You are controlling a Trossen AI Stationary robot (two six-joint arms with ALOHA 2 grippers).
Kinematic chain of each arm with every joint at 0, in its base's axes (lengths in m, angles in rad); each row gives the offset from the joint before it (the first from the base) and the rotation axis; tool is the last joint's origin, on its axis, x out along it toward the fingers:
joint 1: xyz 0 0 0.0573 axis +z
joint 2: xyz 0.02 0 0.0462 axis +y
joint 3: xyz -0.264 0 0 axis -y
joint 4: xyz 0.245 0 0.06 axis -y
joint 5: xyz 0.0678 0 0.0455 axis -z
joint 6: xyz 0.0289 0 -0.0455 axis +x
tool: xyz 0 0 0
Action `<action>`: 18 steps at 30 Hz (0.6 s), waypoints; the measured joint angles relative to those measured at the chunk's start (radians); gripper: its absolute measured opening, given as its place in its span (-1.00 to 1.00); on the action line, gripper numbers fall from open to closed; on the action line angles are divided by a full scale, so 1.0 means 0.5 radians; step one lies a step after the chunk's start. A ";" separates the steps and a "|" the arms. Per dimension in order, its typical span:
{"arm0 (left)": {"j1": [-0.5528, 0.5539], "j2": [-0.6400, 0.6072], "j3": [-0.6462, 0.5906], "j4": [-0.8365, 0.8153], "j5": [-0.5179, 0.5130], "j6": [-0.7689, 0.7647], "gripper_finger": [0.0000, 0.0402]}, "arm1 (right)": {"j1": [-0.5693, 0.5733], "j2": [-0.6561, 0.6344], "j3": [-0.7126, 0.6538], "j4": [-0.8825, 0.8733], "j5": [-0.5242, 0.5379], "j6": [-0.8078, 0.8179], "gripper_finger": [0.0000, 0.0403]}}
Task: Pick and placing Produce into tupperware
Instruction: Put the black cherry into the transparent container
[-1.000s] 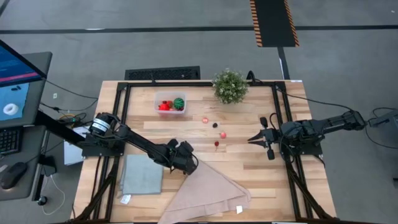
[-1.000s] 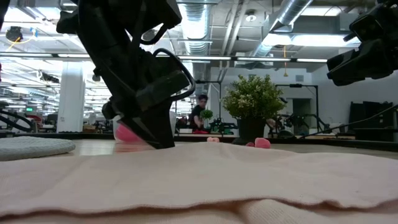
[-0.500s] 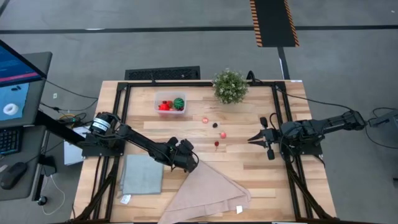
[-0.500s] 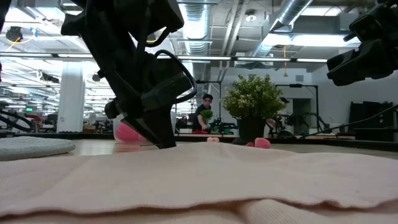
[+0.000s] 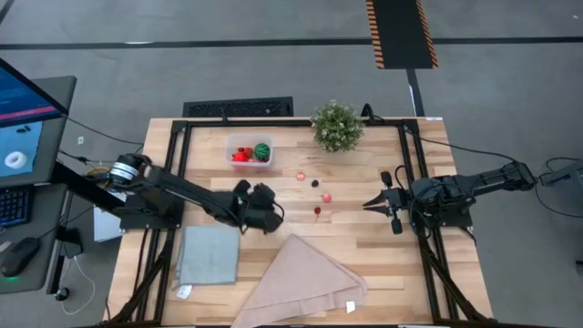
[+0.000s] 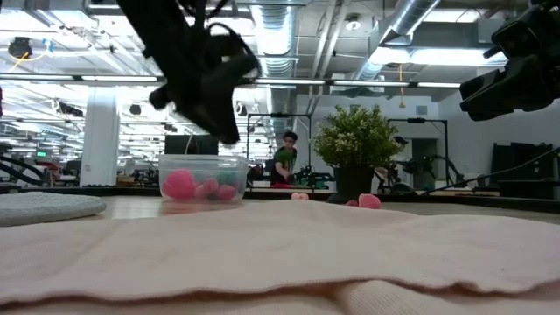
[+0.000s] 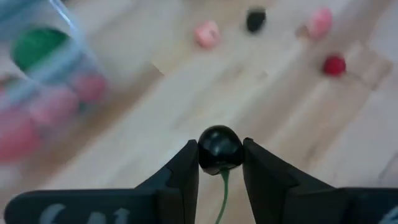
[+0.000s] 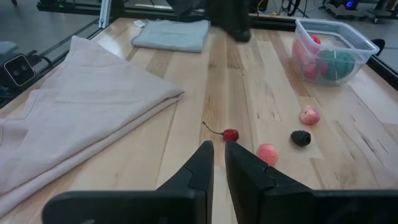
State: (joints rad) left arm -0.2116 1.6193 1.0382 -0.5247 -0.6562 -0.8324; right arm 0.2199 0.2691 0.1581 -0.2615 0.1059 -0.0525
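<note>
Left gripper: the left gripper (image 7: 221,168) is up off the table, between the clear tub and the beige cloth, its two fingers clamped on a small dark cherry (image 7: 219,149) — the green stem hangs down between the fingers.
Left arm: it reaches in from the table's left edge across the wood, and in the high view its gripper (image 5: 264,217) sits just short of the beige cloth's tip.
Right gripper: the right gripper (image 8: 219,163) waits near the table's right edge, fingers nearly together with only a slim gap and nothing between them; from above it (image 5: 370,203) points in toward the loose fruit.
Tupperware: the tupperware (image 5: 250,151) stands at the back of the table, left of the potted plant (image 5: 336,126); it already holds red pieces and a round green one (image 5: 262,150).
Loose produce: four pieces lie on bare wood between the two grippers — a pale pink one (image 8: 310,116), a dark berry (image 8: 301,138), a pink one (image 8: 267,152) and a red cherry (image 8: 231,134) with a stem.
Cloths: a grey-blue cloth (image 5: 209,254) lies flat at the front left, and a beige cloth (image 5: 305,280) is folded beside it, filling the front of the low view (image 6: 280,254).
Background: a person (image 6: 283,160) is far off in the room behind the table.
</note>
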 joint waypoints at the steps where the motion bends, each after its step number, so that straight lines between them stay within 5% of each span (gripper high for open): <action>1: 0.031 -0.055 0.000 -0.034 -0.014 0.035 -0.55 | -0.001 -0.001 0.000 0.001 0.000 0.000 -0.68; 11: 0.510 -0.489 0.000 -0.152 0.049 0.516 -0.55 | -0.001 -0.001 -0.001 0.001 0.000 0.000 -0.68; 18: 1.039 -0.521 -0.019 -0.087 0.436 0.823 -0.55 | 0.000 -0.001 -0.001 0.001 0.000 0.000 -0.68</action>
State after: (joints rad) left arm 0.3079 1.3586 1.0285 -0.5682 -0.4379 -0.4207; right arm 0.2198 0.2689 0.1577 -0.2611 0.1059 -0.0523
